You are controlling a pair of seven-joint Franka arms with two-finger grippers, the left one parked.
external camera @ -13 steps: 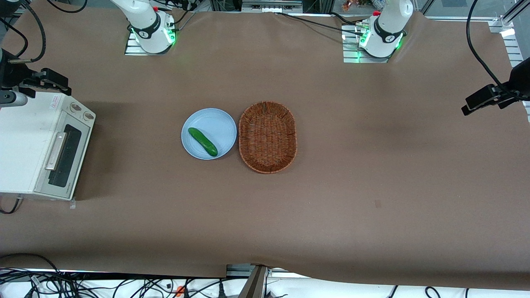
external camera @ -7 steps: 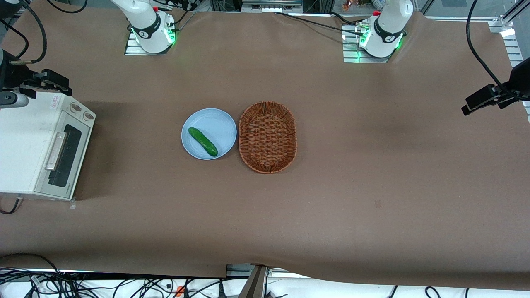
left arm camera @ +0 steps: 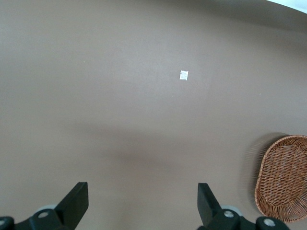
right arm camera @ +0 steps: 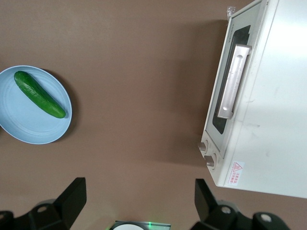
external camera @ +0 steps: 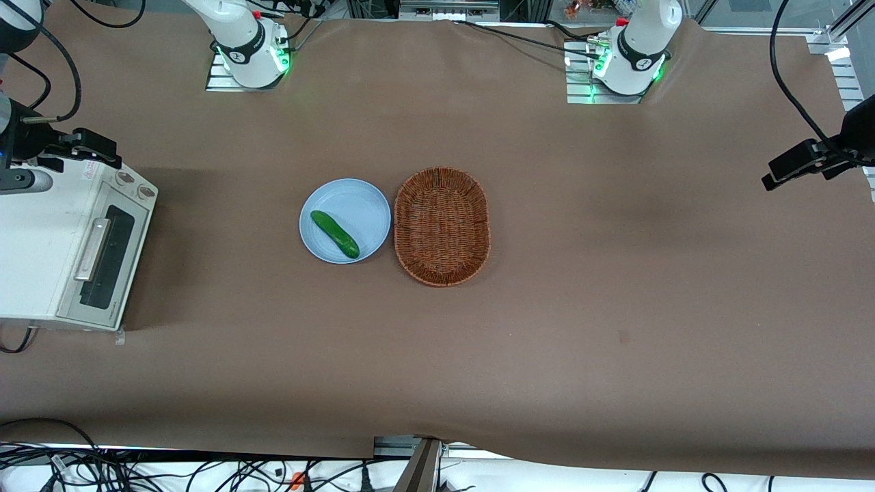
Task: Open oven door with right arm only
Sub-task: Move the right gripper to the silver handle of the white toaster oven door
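At the working arm's end of the brown tabletop, front view: boxy white toaster oven, its cream-framed oven door shut, silver bar handle across the dark glass. Black claw of the white right arm hangs above the oven's top corner by the knobs. Green cucumber lies on a pale blue plate, beside a brown wicker basket.

Right wrist view: claw spread wide, gripping nothing; oven door closed.
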